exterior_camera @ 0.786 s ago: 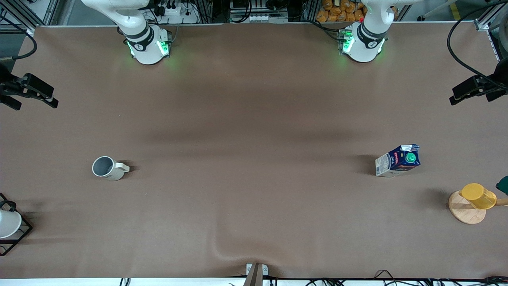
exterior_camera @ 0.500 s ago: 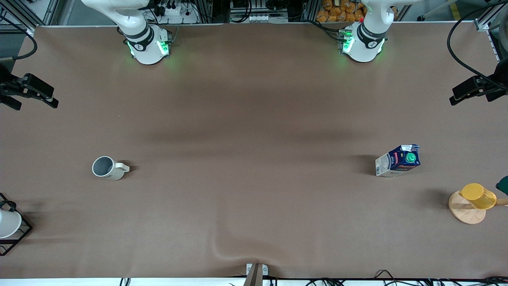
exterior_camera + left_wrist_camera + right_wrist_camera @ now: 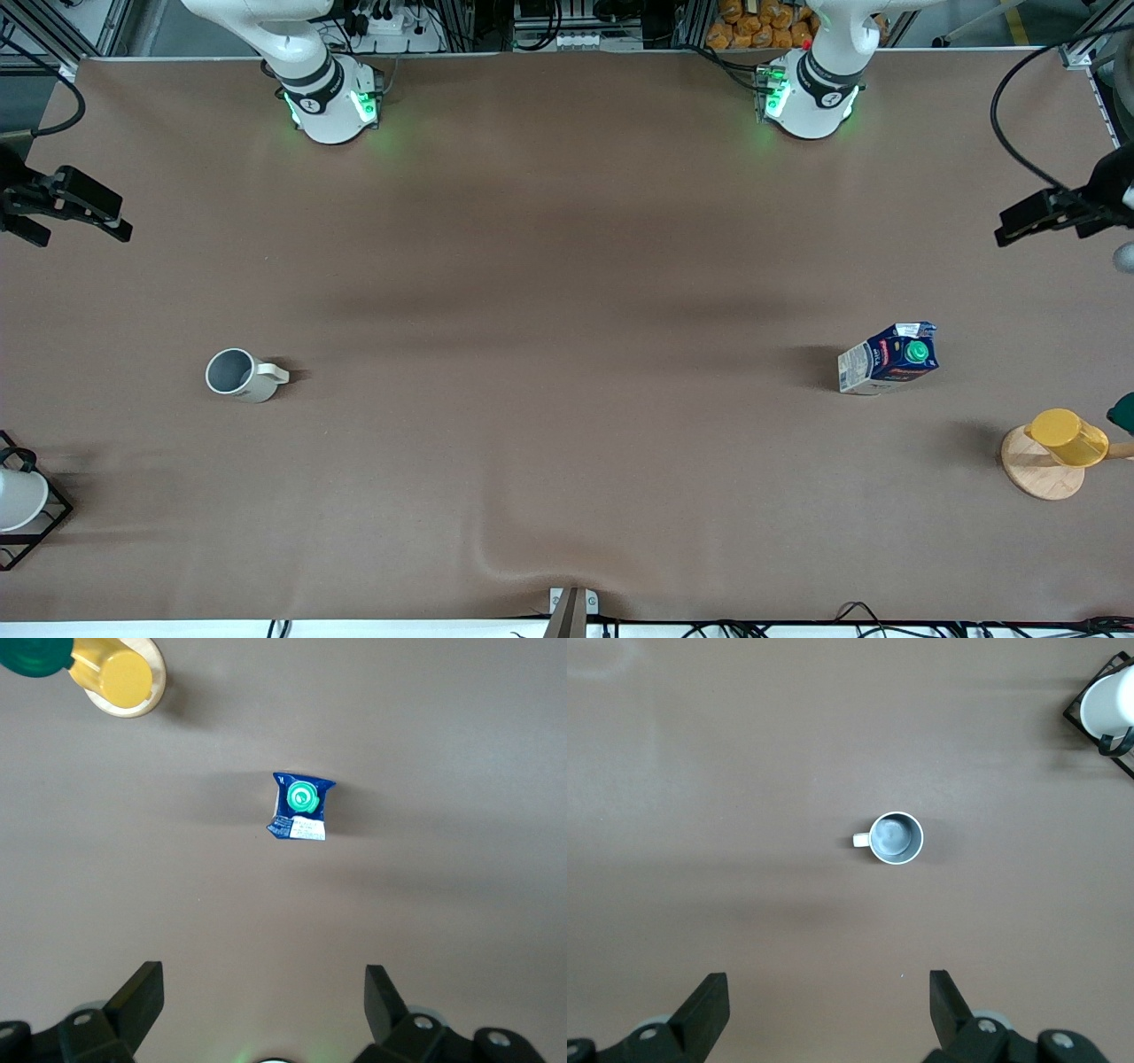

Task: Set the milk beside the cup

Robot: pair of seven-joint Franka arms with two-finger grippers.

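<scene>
At the right arm's end of the table, the right gripper point(image 3: 84, 208) hangs high above bare table, fingers spread wide and holding nothing; this arm appears to be waiting. Its wrist view looks straight down on the cup point(image 3: 897, 837), which stands upright well below the gripper and out ahead of its fingertips, handle pointing toward the left arm's end. The cup point(image 3: 236, 375) has open table on every side, so there is room to set something beside it. Near it, at the table's edge and closer to the front camera, sits a white vessel in a black wire frame point(image 3: 22, 505), well apart from the cup.

The brown table point(image 3: 567, 266) between the two ends carries nothing that would block a carry, only a shallow wrinkle in the covering near the front edge.

At the left arm's end, the milk point(image 3: 888, 357) stands upright, green cap on top, well apart from the cup. The left gripper point(image 3: 1032, 217) hangs high, not yet over the carton, fingers wide apart and empty; its wrist view shows the milk point(image 3: 302, 805) far below and ahead of its fingertips, so it is probably lining up a grasp. Close by the carton are a yellow plastic cup point(image 3: 1067, 436) hanging on a round-based wooden mug stand and a dark green object point(image 3: 1122, 412), apart enough to leave the approach free.
</scene>
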